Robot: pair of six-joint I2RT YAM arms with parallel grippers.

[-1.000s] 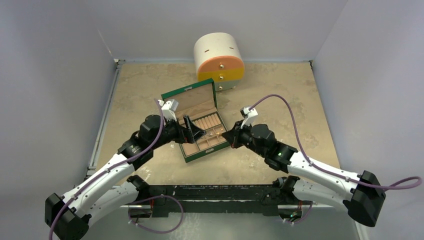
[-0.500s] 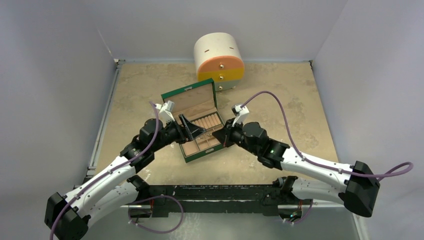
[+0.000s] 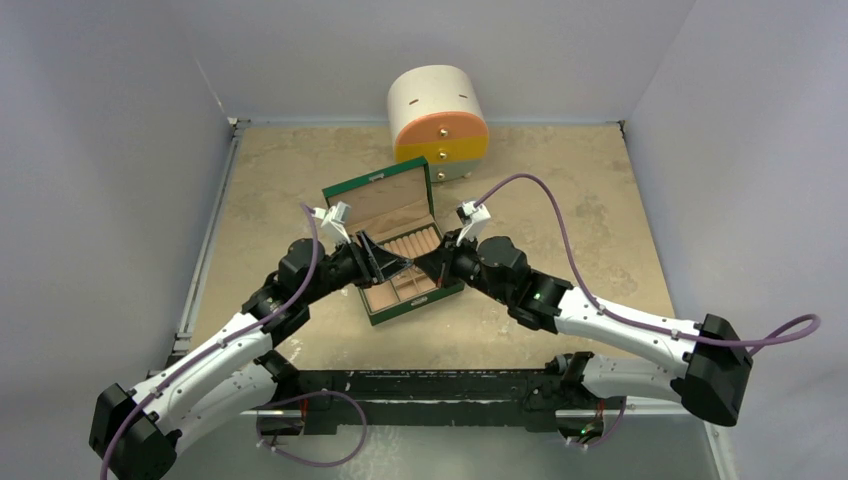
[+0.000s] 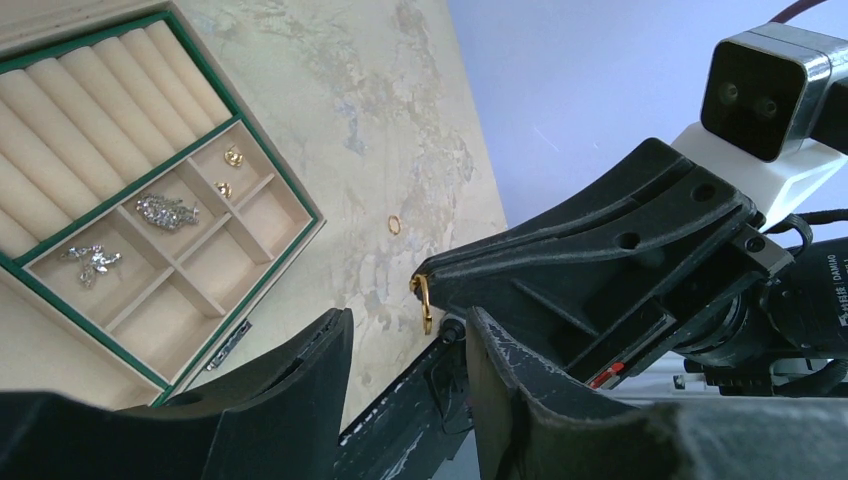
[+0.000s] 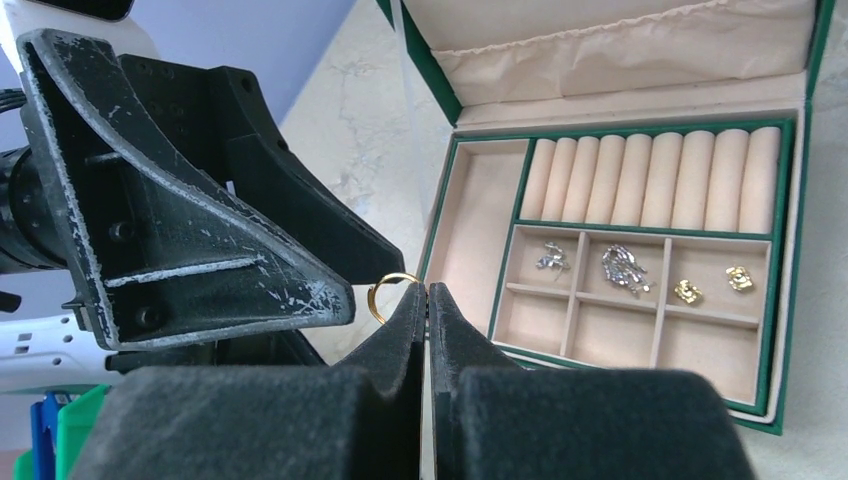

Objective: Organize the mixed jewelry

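My right gripper [image 5: 427, 290] is shut on a thin gold ring [image 5: 385, 290], pinched at the very tips and held above the open green box [image 5: 470, 230]. In the left wrist view that ring [image 4: 424, 300] hangs just beyond my left gripper [image 4: 408, 318], whose jaws stand apart with nothing between them. Both grippers meet over the middle of the box. Small compartments hold two silvery pieces [image 5: 623, 268] and two gold pieces [image 5: 687, 291]. Another gold ring [image 4: 394, 225] lies loose on the table.
A round white and orange drawer cabinet [image 3: 440, 120] stands at the back behind the box's raised lid [image 3: 385, 205]. The box's ring rolls [image 5: 650, 175] are bare. Grey walls close in the beige table [image 3: 560, 190] on three sides.
The right arm has carried the gold ring leftward to the left gripper. The left gripper's jaws have narrowed from wide open.
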